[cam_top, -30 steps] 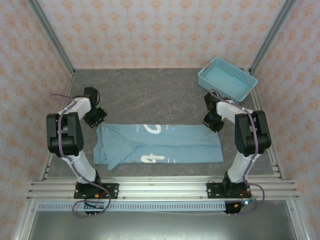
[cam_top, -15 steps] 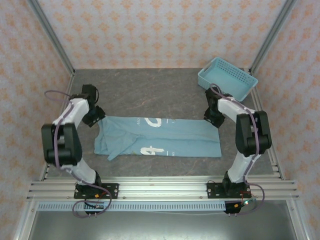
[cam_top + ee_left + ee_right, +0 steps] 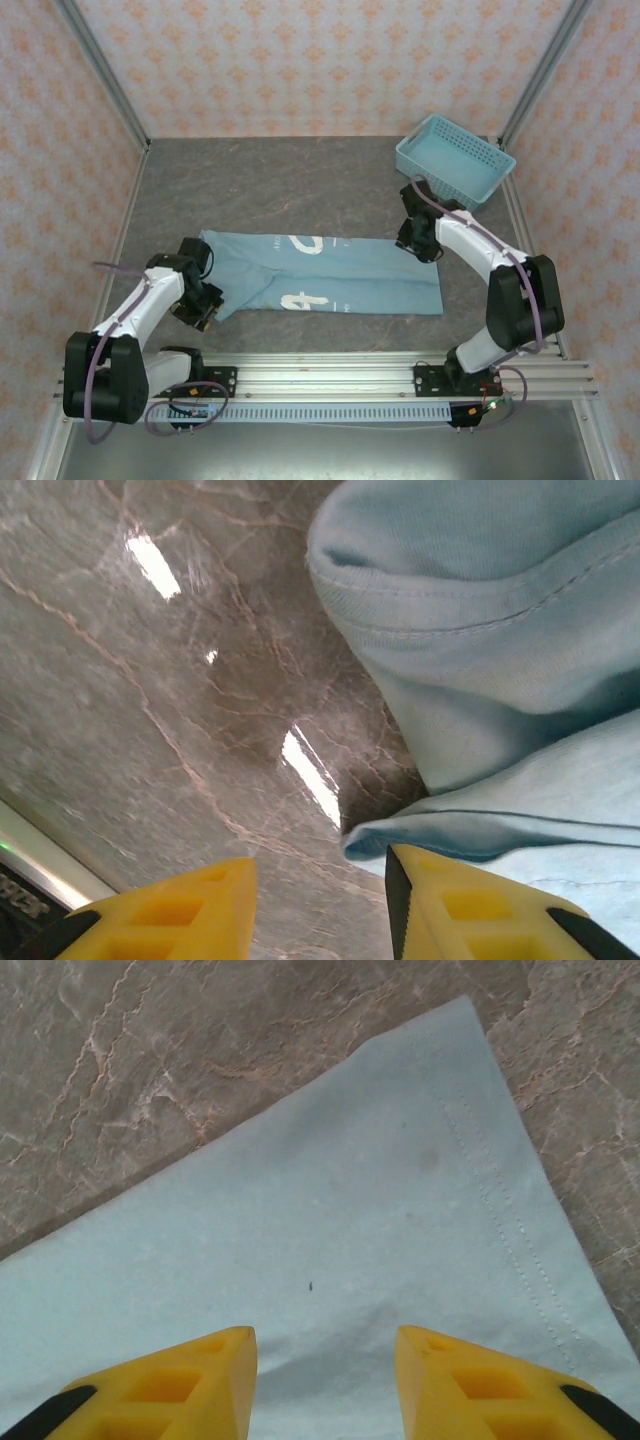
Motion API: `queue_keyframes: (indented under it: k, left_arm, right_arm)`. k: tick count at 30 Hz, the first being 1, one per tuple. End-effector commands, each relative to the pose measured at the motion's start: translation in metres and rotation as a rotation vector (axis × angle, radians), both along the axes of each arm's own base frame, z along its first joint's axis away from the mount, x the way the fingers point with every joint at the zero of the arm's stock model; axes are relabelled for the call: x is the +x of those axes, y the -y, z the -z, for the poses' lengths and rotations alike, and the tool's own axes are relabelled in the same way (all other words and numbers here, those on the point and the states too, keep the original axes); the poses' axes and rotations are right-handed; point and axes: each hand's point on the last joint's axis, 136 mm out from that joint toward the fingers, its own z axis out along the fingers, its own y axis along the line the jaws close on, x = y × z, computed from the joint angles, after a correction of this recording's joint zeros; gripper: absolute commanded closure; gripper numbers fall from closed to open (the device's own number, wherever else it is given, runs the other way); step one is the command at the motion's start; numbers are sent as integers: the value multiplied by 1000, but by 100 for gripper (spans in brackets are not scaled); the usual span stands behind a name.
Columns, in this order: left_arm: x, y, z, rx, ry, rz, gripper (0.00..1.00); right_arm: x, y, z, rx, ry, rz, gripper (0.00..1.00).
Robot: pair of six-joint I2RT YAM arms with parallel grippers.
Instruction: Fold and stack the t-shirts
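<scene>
The light teal-blue t-shirt [image 3: 340,275] lies folded into a long strip across the table, its white lettering facing up. My left gripper [image 3: 200,302] is low at the strip's near left corner. It is open [image 3: 320,905], with a folded cloth edge [image 3: 430,832] touching its right finger and bare table in the gap. My right gripper [image 3: 418,240] hovers over the far right corner. It is open [image 3: 325,1375], with the hemmed corner of the t-shirt [image 3: 350,1210] flat beneath it and nothing between the fingers.
A light-blue plastic lattice basket [image 3: 455,160] stands at the back right, close behind the right arm. The dark marbled tabletop [image 3: 270,190] lies bare behind the shirt. A metal rail [image 3: 320,378] runs along the near edge.
My left arm has swung from the shirt's far left corner down to its near left corner. The right gripper has shifted slightly left over the far right corner. The shirt slid a little farther back.
</scene>
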Motion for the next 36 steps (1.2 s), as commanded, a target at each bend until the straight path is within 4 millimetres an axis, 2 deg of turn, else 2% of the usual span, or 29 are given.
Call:
queue_keyframes:
  k: [1, 6, 8, 10, 13, 15, 18, 21, 24, 27, 30, 33, 36]
  left_arm:
    - [-6, 4, 8, -16, -21, -168, 61]
    - [-10, 10, 18, -49, -21, -252, 61]
    - [-9, 9, 20, -45, -18, -278, 57]
    - [-8, 8, 18, -38, -5, -317, 54]
    - [2, 3, 14, -25, 58, -359, 55]
    - [8, 2, 12, -25, 93, -364, 61]
    - [13, 4, 17, -38, 106, -360, 78]
    - [11, 6, 22, -43, 76, -336, 84]
    - [6, 6, 22, -35, 39, -315, 82]
    - [0, 4, 19, -17, 14, -304, 67]
    - [-1, 1, 17, -3, 12, -287, 67]
    - [0, 4, 22, -17, 15, -289, 73]
    - [1, 1, 21, -3, 26, -287, 88]
  right_arm:
    - [-6, 1, -9, 2, 11, 6, 59]
    - [-12, 4, -11, -3, 18, 10, 60]
    - [-14, 5, -11, -1, 17, 11, 60]
    - [-19, 5, -8, 2, 12, 12, 61]
    - [-23, 6, -6, 5, 7, 14, 61]
    - [-25, 6, -5, 9, 6, 14, 61]
    - [-26, 6, -4, 12, 5, 16, 62]
    - [-26, 6, -5, 13, 7, 17, 62]
    - [-26, 6, -6, 12, 11, 17, 62]
    - [-26, 6, -6, 11, 13, 20, 62]
    - [-26, 6, -6, 13, 14, 22, 63]
    - [-26, 6, -6, 14, 14, 26, 63]
    - [-26, 6, -6, 14, 13, 25, 63]
